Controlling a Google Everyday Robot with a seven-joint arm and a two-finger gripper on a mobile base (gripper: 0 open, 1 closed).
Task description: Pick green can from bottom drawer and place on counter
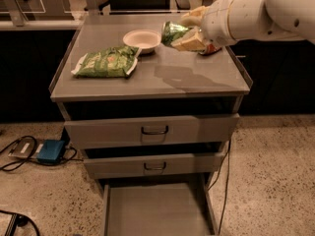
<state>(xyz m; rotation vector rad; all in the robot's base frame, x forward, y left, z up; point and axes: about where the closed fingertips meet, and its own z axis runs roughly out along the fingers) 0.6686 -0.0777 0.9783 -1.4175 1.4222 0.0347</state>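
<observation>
My gripper (pixel 183 32) is shut on the green can (pixel 171 33) and holds it tilted on its side in the air above the back right of the counter (pixel 162 77), just right of a white bowl. The can's silver end faces left. My white arm (pixel 261 14) comes in from the upper right. The bottom drawer (pixel 155 210) stands pulled open below and its flat grey floor holds nothing that I can see.
A flat green snack bag (pixel 105 62) lies on the counter's left. A white bowl (pixel 142 39) sits at the back middle. An orange-red can (pixel 211 48) lies behind my gripper, mostly hidden. The two upper drawers (pixel 154 130) are slightly open. Cables and a blue box (pixel 50 151) lie on the floor at left.
</observation>
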